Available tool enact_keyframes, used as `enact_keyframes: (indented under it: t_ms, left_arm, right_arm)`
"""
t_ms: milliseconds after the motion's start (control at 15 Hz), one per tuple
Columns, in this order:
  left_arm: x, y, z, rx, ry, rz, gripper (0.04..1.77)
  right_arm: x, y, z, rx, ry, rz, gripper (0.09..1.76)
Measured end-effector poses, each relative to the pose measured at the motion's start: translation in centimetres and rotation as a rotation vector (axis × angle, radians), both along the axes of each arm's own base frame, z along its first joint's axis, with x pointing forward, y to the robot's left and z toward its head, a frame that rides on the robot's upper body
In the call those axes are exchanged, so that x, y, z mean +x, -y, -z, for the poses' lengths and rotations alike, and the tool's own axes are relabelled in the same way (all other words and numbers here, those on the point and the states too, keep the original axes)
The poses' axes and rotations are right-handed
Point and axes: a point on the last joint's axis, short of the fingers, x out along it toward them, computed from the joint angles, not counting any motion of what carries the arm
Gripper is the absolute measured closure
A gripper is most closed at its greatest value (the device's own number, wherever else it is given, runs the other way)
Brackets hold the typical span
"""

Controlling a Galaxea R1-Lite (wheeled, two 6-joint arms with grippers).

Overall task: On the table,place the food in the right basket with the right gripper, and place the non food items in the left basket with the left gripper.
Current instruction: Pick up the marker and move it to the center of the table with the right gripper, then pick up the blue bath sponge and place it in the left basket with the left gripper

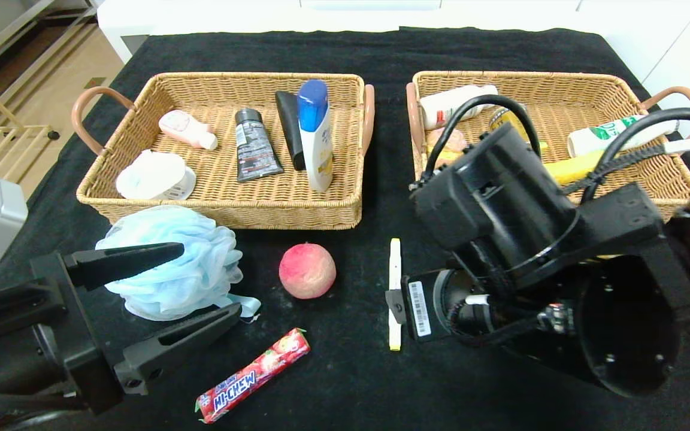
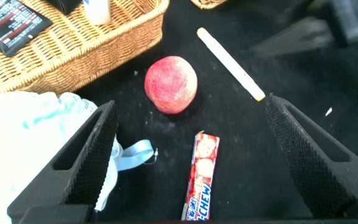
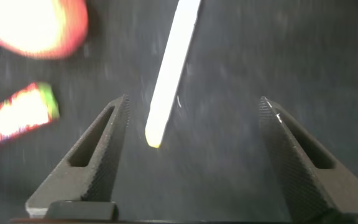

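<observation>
White marker lies on the black surface between the right gripper fingers, which are spread wide, untouched. Left gripper hangs spread too, Hi-Chew bar beneath it.

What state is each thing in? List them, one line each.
Left gripper: open, empty, at the sponge.
Right gripper: fingers open, over the marker.
Sponge: on the table, outside the baskets.
Peach: loose on the table.
Candy: lying flat, unsorted.
Marker: flat, ungripped.
Left basket: holds toiletries.
Right basket: partly filled.
</observation>
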Motion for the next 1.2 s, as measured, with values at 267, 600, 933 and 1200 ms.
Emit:
enact_keyframes:
  t_ms: [267, 600, 933, 1200]
  left_arm:
    - [-0.1, -0.1, 0.3, 0.012, -0.024, -0.030, 0.09]
    - [-1.0, -0.7, -0.1, 0.026, -0.042, -0.064, 0.09]
    - [-1.6, -1.1, -0.9, 0.039, -0.054, -0.126, 0.09]
    - [-1.9, -1.8, -2.2, 0.051, -0.065, -0.202, 0.09]
  right_arm:
    - [0.2, 3.4, 1.0, 0.090, 0.062, -0.155, 0.26]
    - [0.1, 7.2, 3.1, 0.123, 0.191, -0.319, 0.20]
    - [-3.3, 10.9, 2.3, 0.146, 0.251, -0.424, 0.17]
    - [-4.8, 13.1, 2.0, 0.165, 0.288, -0.474, 0.16]
